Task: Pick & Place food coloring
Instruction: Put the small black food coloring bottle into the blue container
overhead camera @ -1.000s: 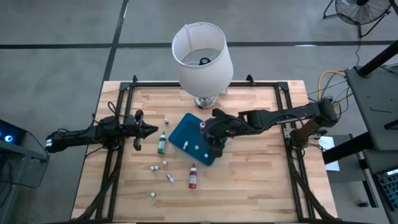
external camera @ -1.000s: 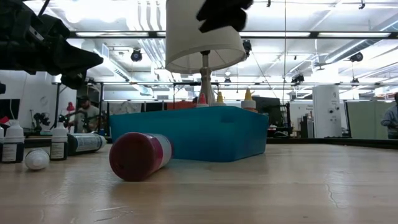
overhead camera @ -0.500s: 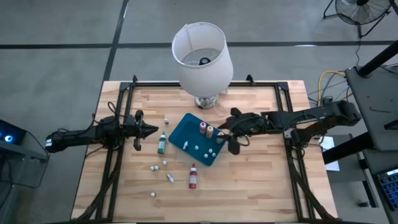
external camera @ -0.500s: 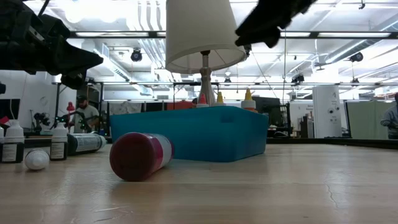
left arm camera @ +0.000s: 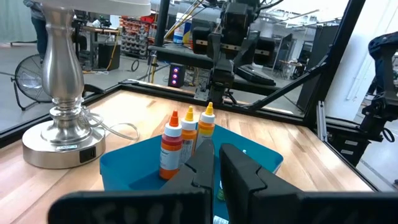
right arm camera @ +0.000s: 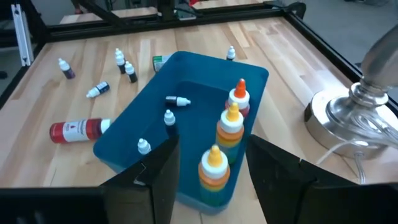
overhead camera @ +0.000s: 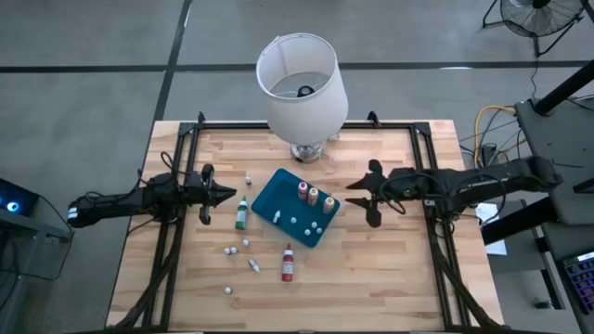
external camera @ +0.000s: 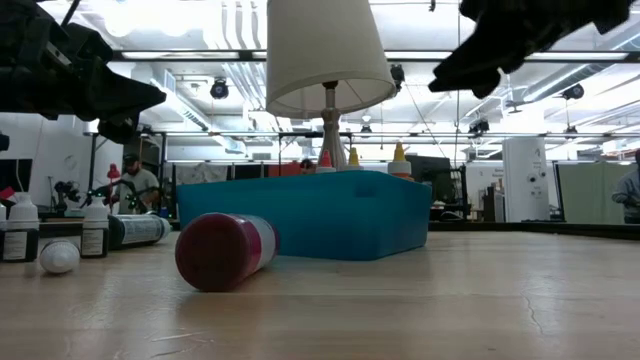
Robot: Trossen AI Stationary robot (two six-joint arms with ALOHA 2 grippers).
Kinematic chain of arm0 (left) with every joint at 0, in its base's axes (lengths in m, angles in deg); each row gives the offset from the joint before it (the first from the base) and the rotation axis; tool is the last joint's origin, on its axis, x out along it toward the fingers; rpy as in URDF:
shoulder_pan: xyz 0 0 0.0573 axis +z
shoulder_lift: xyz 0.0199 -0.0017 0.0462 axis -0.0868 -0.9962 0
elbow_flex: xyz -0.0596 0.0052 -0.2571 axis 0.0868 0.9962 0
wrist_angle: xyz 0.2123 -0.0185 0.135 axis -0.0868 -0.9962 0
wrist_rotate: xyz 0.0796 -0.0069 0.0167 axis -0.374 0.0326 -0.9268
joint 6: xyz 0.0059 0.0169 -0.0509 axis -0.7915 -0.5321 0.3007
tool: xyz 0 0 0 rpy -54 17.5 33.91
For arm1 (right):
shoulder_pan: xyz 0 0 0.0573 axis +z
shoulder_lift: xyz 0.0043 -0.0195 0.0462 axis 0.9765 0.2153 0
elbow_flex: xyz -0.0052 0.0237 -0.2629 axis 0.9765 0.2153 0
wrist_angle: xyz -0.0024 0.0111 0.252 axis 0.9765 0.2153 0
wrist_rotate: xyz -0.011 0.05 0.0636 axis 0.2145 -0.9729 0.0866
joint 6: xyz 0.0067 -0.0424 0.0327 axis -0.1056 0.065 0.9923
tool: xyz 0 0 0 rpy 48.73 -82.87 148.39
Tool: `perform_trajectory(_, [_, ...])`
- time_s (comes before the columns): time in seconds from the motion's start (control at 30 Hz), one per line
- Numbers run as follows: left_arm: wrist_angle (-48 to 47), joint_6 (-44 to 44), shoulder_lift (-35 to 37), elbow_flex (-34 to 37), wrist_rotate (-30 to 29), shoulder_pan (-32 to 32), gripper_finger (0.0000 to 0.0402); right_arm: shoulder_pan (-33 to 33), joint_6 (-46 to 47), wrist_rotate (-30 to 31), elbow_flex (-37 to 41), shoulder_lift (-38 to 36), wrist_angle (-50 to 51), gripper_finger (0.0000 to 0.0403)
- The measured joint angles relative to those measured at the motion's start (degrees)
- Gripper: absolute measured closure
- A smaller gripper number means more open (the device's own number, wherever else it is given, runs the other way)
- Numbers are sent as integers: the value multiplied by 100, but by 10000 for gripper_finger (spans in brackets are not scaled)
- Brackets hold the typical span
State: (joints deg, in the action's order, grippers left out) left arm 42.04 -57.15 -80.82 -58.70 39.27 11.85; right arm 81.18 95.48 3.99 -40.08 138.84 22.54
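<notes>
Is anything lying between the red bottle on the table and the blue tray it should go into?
Nothing visible does. The red bottle lies on bare wood just off the blue tray. The right gripper hangs open beyond the tray's far side.

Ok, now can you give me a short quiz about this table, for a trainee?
1. True or false: the red bottle lies on the table, outside the blue tray.
2. How many tall bottles stand upright in the blue tray?
3. The right arm's jaws are: A) shut on a bottle, B) open and empty, beside the tray, C) out of view.

Key: 1 true; 2 three; 3 B.
</notes>
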Motion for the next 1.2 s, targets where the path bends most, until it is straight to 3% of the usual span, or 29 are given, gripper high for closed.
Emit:
perform_trajectory(0.33, [0, 0, 0, 0, 0, -2, 402, -79, -109, -2, 846, -1043, -223, 232])
perform_trajectory(0.83, [0, 0, 0, 0, 2, -2, 402, -92, -610, -14, 1475, -2225, -395, 233])
perform_trajectory(1.2, [0, 0, 0, -1, 0, -2, 402, -125, -885, -15, 2016, -3281, -398, 316])
